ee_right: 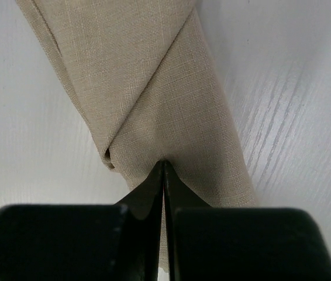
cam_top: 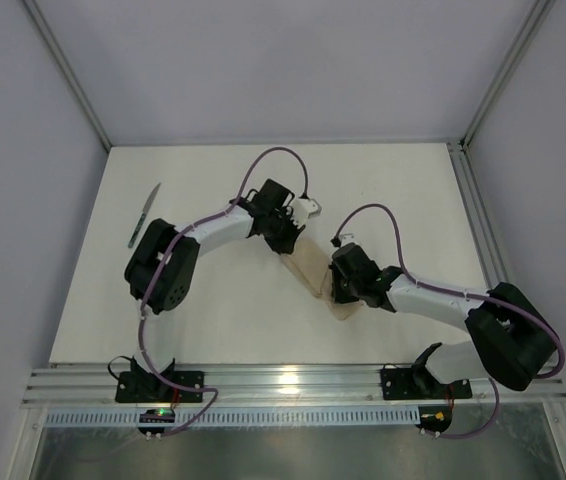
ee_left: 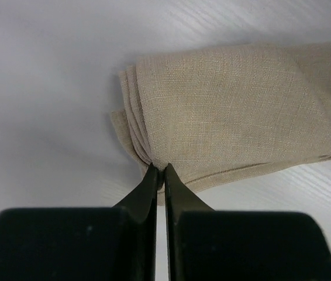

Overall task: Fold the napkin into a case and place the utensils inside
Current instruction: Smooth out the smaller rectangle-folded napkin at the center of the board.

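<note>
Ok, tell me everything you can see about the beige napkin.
The napkin is plain beige-tan woven cloth, linen-like, folded into a long, narrow, layered packet. It lies diagonally on the white table, between the two arms. Stacked layer edges fan out at the far end, where the left tool pinches it, fingers closed. The right tool pinches the near end, beside a diagonal fold.

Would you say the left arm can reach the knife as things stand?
Probably not yet: the left gripper is shut on the folded napkin. Once it lets go, nothing seems to block its way to the knife.
</note>
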`<action>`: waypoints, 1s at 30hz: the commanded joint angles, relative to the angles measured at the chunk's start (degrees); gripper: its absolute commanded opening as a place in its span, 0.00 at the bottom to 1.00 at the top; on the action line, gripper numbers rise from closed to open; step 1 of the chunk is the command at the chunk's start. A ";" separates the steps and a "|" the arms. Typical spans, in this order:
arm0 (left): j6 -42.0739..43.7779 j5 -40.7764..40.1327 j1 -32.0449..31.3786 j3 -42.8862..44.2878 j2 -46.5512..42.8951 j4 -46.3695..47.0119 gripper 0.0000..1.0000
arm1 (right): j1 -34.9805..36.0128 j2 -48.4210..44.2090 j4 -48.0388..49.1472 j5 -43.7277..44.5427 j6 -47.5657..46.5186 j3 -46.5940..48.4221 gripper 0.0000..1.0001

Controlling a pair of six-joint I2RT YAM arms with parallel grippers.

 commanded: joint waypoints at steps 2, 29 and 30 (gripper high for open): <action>4.07 1.33 0.15 -3.76 -4.82 -2.38 0.00 | -0.52 3.19 2.88 0.22 -1.12 0.87 0.04; 3.03 2.56 3.22 -18.80 -22.05 -2.04 0.40 | 4.05 3.09 12.09 -11.11 -11.75 11.85 0.31; 2.42 2.47 3.49 -18.63 -22.32 -1.16 0.41 | 4.05 3.97 12.45 -11.46 -12.01 12.38 0.31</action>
